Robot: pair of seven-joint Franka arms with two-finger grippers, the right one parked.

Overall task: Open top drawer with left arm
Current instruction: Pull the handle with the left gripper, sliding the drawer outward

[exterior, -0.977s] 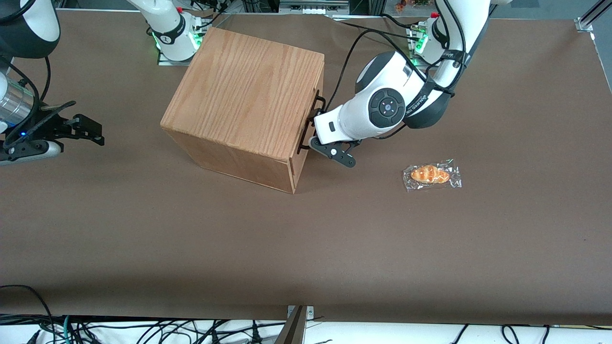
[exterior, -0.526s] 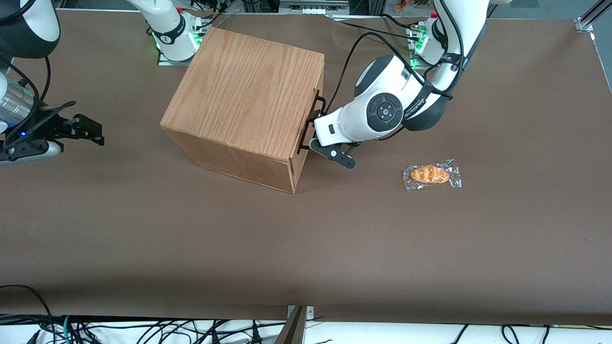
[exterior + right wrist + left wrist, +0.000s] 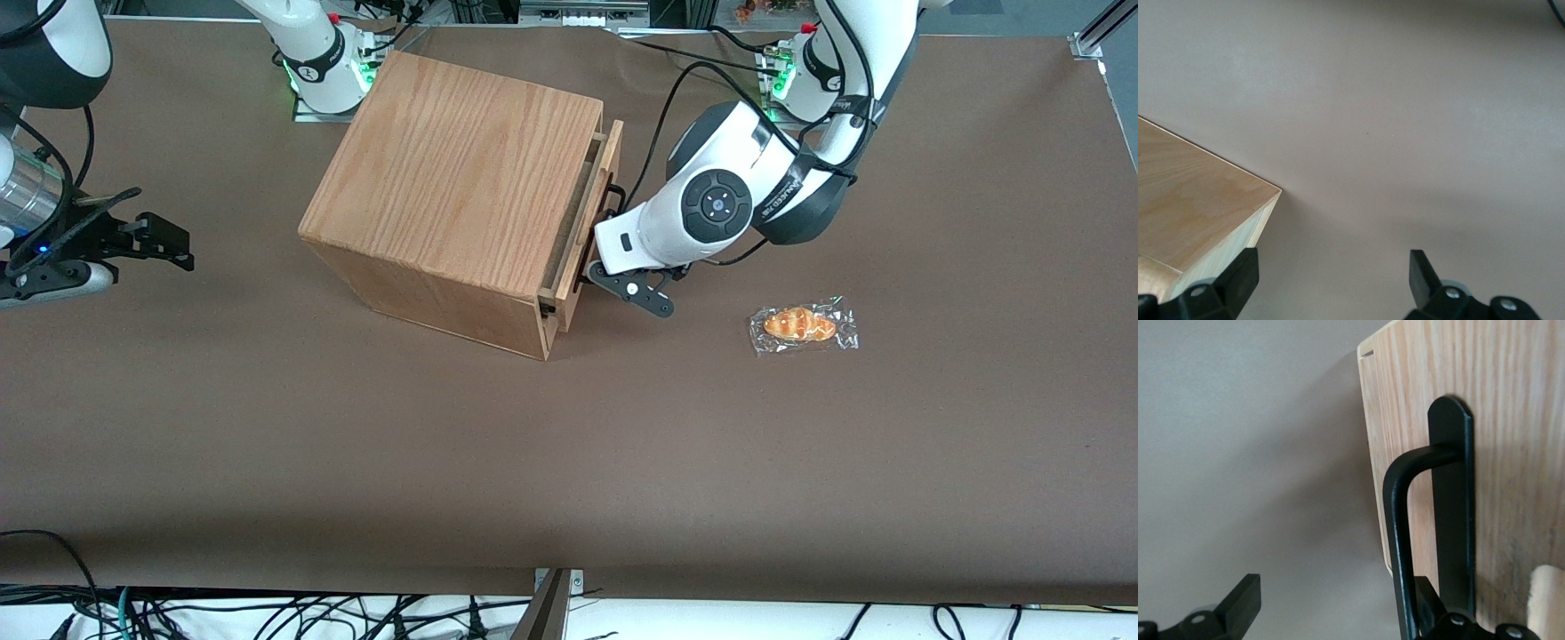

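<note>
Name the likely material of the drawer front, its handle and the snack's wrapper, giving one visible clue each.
Top drawer: light wood, visible grain.
Handle: probably black-coated metal, smooth bent bar; the left arm's tool is at it.
Wrapper: clear plastic film, glinting creases.

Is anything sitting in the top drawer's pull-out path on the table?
Nothing visible does. The top drawer is out only a little, with the end effector at its black handle. The wrapped pastry lies on the table farther toward the working arm's end, apart from the drawer front.
</note>
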